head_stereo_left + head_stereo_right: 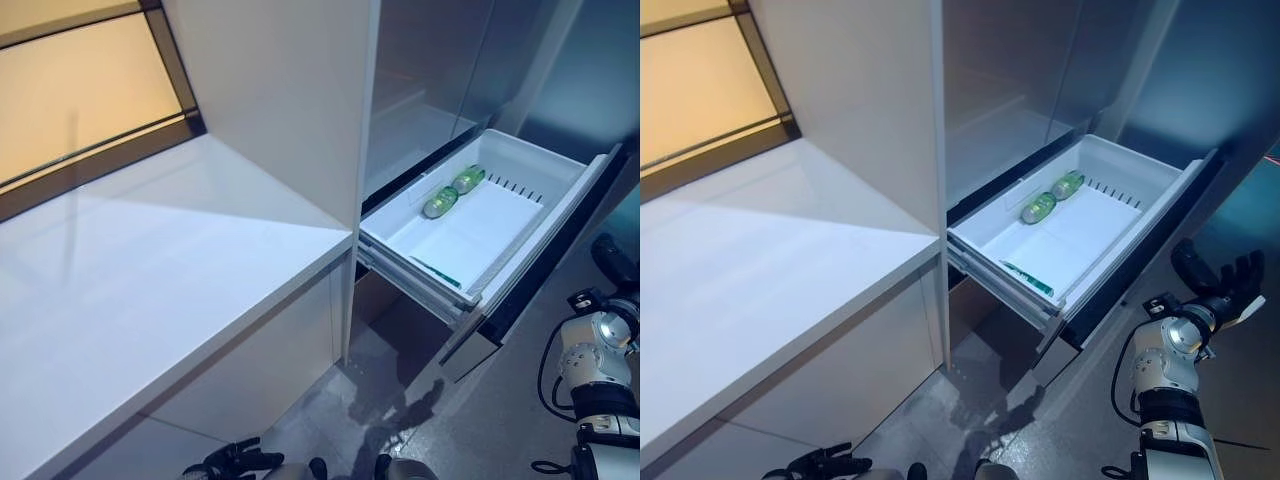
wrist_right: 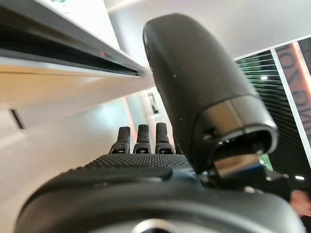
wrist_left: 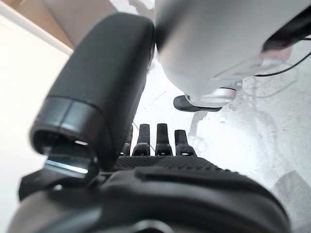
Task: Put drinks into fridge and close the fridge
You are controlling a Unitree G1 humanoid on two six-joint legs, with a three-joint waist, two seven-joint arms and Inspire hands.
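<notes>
Up and to the left of the right hand (image 1: 1220, 285), the white fridge drawer (image 1: 1095, 160) stands pulled out, two green drink bottles (image 1: 1039, 208) lying side by side near its back wall. That hand hangs just beside the drawer front, fingers straight and spread, holding nothing. Low by the floor, the left hand (image 1: 825, 464) rests with fingers relaxed, empty, below the white counter (image 1: 150, 270).

White countertop (image 1: 150, 270), amber-lit window (image 1: 70, 80), grey speckled floor (image 1: 330, 420)
</notes>
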